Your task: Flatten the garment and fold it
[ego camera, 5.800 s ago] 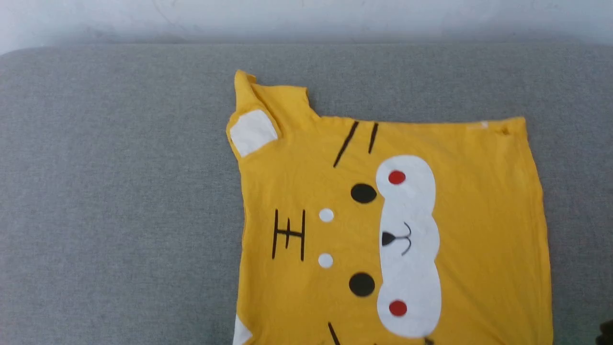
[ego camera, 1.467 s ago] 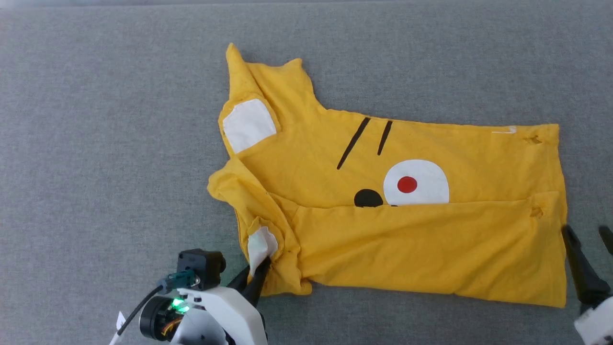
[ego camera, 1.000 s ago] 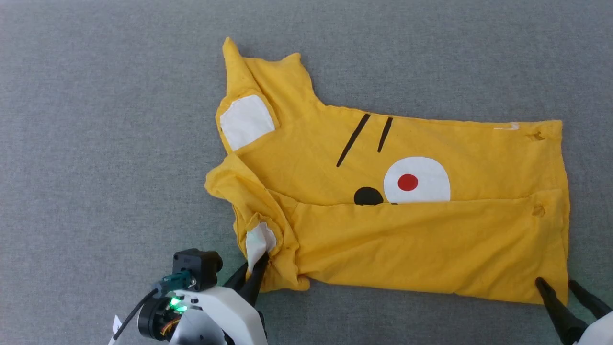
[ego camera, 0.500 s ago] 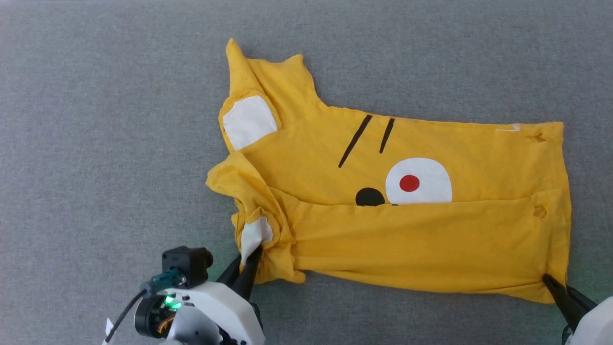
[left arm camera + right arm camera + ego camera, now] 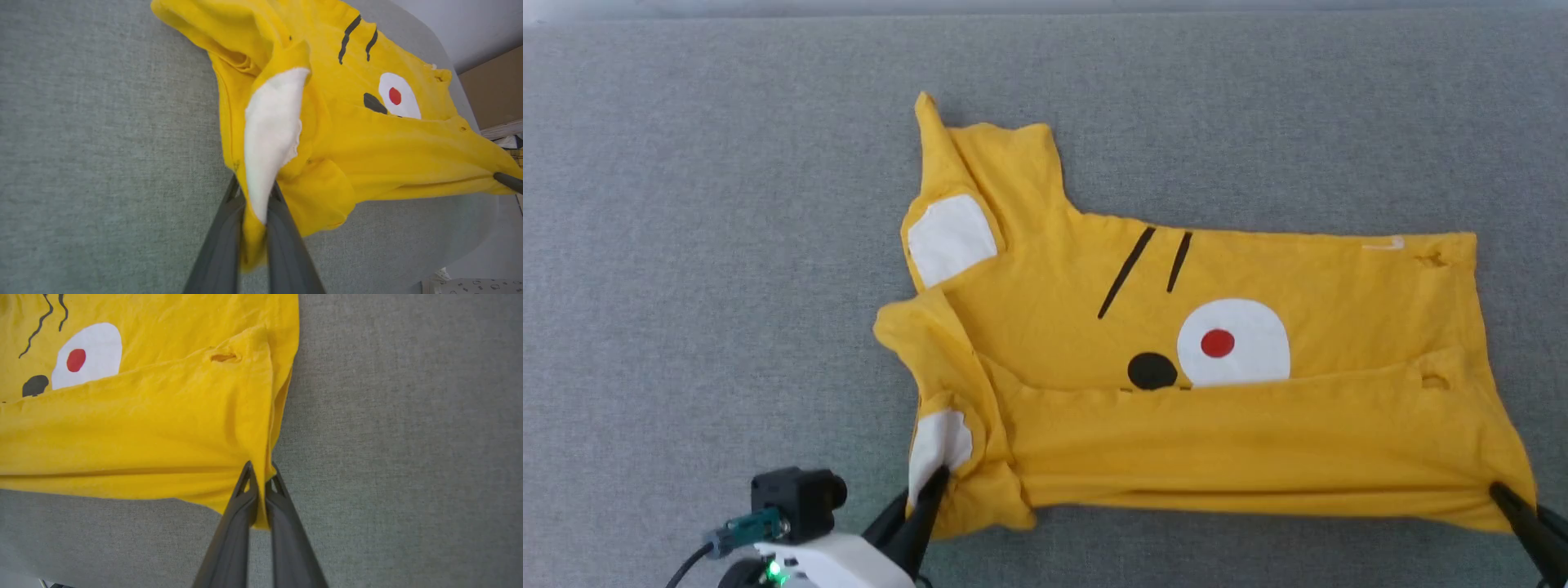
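Nearest you, at 7 o'clock in the head view, your left hand [image 5: 931, 483] is clenched on the near sleeve of the garment [image 5: 1241, 457]. It pinches bunched cloth right beside a white ear patch [image 5: 941, 445]. At 4 o'clock your right hand [image 5: 1505, 495] is clamped on the near hem corner, and the yellow cloth pulls into long creases between the two grips. The garment lies on the grey cloth-covered table [image 5: 727, 286], right of centre, with its sleeves toward 9 o'clock and its hem toward 3. Its near half is folded over the tiger face. Beyond the fold you see one black eye [image 5: 1152, 370], a red dot [image 5: 1218, 343] on white and two black stripes [image 5: 1143, 260]. Farthest, toward 11 o'clock, lies the far sleeve [image 5: 996, 171].
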